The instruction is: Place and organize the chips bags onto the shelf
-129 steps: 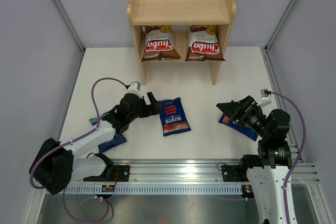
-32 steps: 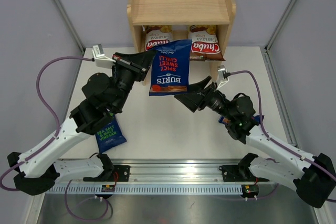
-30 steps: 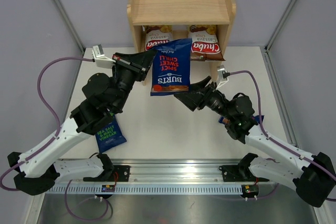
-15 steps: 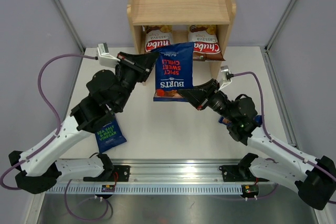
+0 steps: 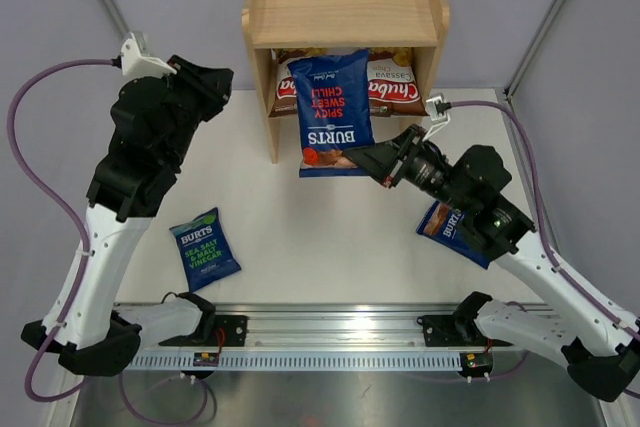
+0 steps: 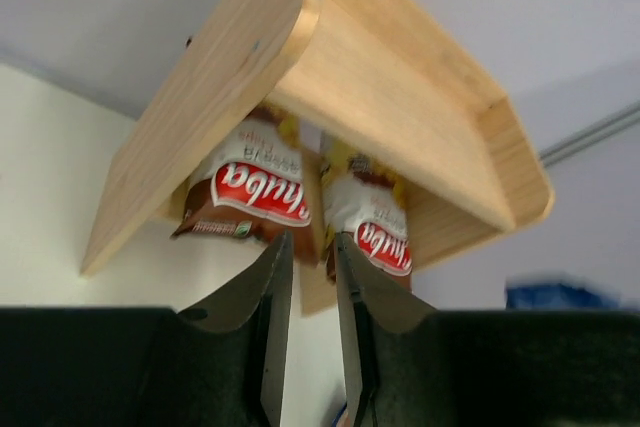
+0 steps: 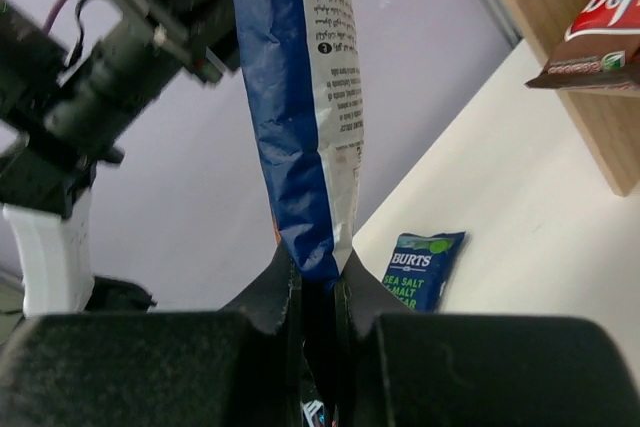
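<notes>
Right gripper: jaws pinched on the bottom edge of a blue Burts bag standing upright just ahead of it, before the shelf; left gripper: jaws narrowly apart, empty, Chuba bags on the lower tier beyond its fingertips.
</notes>
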### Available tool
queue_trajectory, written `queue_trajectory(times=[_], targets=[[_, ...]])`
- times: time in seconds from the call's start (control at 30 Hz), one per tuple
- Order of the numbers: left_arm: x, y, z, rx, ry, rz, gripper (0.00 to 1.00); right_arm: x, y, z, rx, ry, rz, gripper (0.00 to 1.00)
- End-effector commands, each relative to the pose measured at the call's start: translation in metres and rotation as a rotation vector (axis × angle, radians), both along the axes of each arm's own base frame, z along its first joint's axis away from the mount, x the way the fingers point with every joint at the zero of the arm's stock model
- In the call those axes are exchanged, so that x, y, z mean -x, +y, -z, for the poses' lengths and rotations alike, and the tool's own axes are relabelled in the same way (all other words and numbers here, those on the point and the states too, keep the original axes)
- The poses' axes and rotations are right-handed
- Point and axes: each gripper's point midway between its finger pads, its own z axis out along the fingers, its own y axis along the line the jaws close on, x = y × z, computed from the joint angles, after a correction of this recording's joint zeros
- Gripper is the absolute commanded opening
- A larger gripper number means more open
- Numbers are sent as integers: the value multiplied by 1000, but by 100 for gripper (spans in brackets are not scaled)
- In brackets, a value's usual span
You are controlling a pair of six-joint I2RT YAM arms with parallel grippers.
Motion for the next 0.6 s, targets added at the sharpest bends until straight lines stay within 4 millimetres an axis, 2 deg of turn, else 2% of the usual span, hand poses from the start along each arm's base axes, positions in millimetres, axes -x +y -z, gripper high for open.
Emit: queue_trajectory(times=[0.0, 0.03, 0.07, 0.1, 0.13, 0.17, 0.2, 0.23, 0.27, 0.3, 0.33, 0.37, 0.4, 0.43, 0.47, 0.5, 0.53, 0.57], targets=[[33, -1, 38, -146, 76, 120, 26, -31, 0, 3, 98, 108, 81, 0], [39, 2, 48, -157, 96, 120, 26, -36, -2, -17, 77, 96, 92, 0], [46, 6, 60, -168, 117, 116, 27, -49, -7, -17, 81, 127, 125, 0], [61, 16, 59, -162, 90, 104, 29, -65, -1, -9, 76, 194, 136, 0], [65, 21, 78, -182, 121, 91, 30, -71, -2, -27, 48, 189, 145, 0], [72, 28, 86, -196, 139, 78, 31, -82, -4, -28, 42, 210, 171, 0], [85, 37, 84, -197, 117, 62, 33, -97, 4, -19, 46, 263, 190, 0], [90, 43, 101, -232, 160, 53, 33, -102, 3, -38, 16, 253, 208, 0], [95, 48, 104, -246, 166, 45, 33, -112, 2, -40, 3, 268, 239, 0], [101, 51, 109, -271, 173, 50, 33, -127, 10, -32, 18, 295, 251, 0], [110, 56, 116, -290, 191, 51, 33, -131, 11, -53, -11, 271, 260, 0], [115, 58, 122, -304, 202, 59, 33, -149, 19, -38, 17, 311, 282, 0], [119, 60, 127, -328, 210, 65, 33, -152, 20, -61, -10, 281, 280, 0], [126, 63, 132, -337, 217, 71, 33, -158, 24, -62, -5, 281, 284, 0], [129, 64, 142, -354, 235, 80, 33, -174, 31, -46, 32, 319, 309, 0], [132, 65, 147, -372, 242, 87, 33, -178, 31, -63, 5, 298, 313, 0], [138, 67, 152, -378, 245, 97, 33, -184, 33, -62, 6, 305, 326, 0], [140, 67, 160, -394, 261, 107, 33, -198, 40, -49, 19, 332, 337, 0]])
